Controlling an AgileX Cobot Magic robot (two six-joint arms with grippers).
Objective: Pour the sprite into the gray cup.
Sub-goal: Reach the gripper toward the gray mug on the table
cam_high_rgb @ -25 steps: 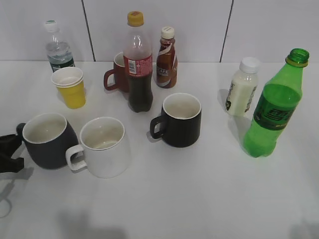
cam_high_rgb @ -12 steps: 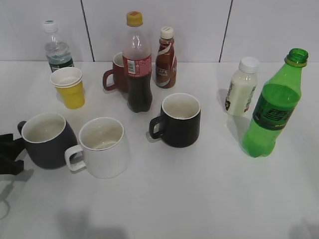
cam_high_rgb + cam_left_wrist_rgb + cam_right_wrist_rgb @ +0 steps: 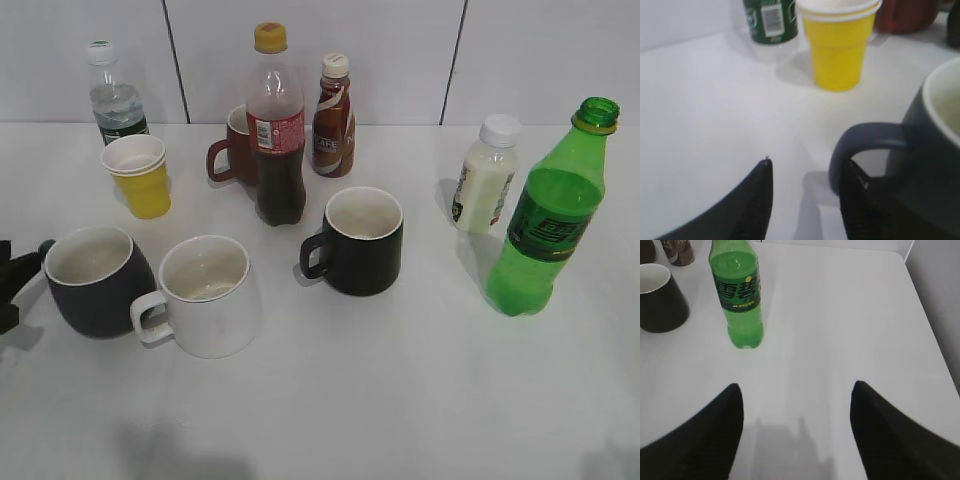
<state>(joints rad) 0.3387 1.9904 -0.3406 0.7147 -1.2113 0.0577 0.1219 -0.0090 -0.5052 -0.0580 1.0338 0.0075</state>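
Observation:
The sprite (image 3: 553, 215) stands upright, without a cap, at the right of the table; it also shows in the right wrist view (image 3: 738, 295). My right gripper (image 3: 796, 387) is open and empty, well short of the bottle and to its right; it is out of the exterior view. The gray cup (image 3: 92, 280) stands at the front left, its handle (image 3: 865, 145) pointing left. My left gripper (image 3: 807, 170) is open at the table's left edge (image 3: 8, 280). Its right finger (image 3: 857, 205) is at the handle's loop and its left finger (image 3: 752, 205) is on bare table.
A white mug (image 3: 205, 293) touches the gray cup's right side. A black mug (image 3: 360, 240) stands mid-table. Behind are a yellow cup (image 3: 140, 175), a water bottle (image 3: 115, 100), a cola bottle (image 3: 277, 125), a brown mug (image 3: 235, 150), a coffee bottle (image 3: 333, 115) and a white bottle (image 3: 485, 175).
My left gripper has drawn back a little toward the left edge and shows less in the exterior view. The cups and bottles have not moved.

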